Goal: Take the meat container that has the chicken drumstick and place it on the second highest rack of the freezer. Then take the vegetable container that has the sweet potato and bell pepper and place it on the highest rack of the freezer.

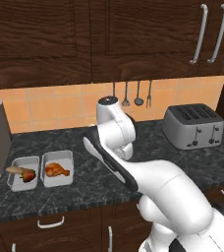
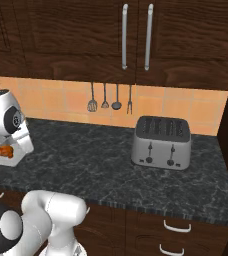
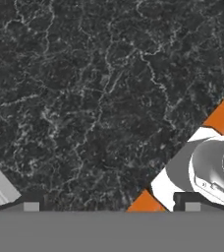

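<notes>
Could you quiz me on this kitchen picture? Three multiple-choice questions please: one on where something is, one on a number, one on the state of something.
1. Where is the toaster?
A. At the right end of the counter, by the tiled wall
B. Inside a tray
C. On the floor

2. How many utensils hang on the wall?
A. Two
B. Four
C. Six

3. What state is the tray with the chicken drumstick in?
A. Gripped by the arm
B. Tipped over
C. Flat on the counter, untouched

Answers:
1. A, it stands on the dark counter's right end below the cabinets.
2. B, four hang in a row on the orange tiles.
3. C, it lies beside the vegetable tray with nothing holding it.
</notes>
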Robot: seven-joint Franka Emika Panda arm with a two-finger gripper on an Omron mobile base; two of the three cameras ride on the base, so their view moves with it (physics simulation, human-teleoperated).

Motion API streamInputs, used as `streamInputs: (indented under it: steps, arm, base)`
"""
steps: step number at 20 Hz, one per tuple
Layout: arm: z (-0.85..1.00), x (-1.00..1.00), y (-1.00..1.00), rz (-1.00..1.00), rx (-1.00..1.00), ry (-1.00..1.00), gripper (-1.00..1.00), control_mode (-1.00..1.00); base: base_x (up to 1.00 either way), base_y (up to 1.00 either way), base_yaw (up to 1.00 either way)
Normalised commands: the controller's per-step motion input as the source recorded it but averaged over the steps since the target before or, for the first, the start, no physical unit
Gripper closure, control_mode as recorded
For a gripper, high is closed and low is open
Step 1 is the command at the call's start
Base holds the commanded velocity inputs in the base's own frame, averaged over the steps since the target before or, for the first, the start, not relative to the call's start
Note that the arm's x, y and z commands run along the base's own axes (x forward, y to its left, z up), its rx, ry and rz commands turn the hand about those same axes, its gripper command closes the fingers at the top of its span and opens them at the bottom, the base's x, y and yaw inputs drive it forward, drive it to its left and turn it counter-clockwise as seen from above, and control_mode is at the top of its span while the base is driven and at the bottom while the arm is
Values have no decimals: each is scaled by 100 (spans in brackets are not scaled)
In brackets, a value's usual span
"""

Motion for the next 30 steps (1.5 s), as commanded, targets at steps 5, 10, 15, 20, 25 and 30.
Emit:
streamInputs:
  steps: [5, 10, 15, 20, 25, 30]
  arm:
    - [-19, -4, 70, -42, 11, -11, -100, -100]
    - [-11, -20, 75, -32, 7, -13, -100, -100]
    - [-30, -1, 80, -37, 10, -4, -100, -100]
    - [-43, 0, 24, -32, 15, -1, -100, -100]
    - [-44, 11, 5, -13, 13, 0, -100, -100]
    - [-33, 27, 28, 0, 0, 2, -100, -100]
  base:
    - [0, 0, 0]
    - [0, 0, 0]
    - [0, 0, 0]
    - [0, 0, 0]
    - [0, 0, 0]
    - [0, 0, 0]
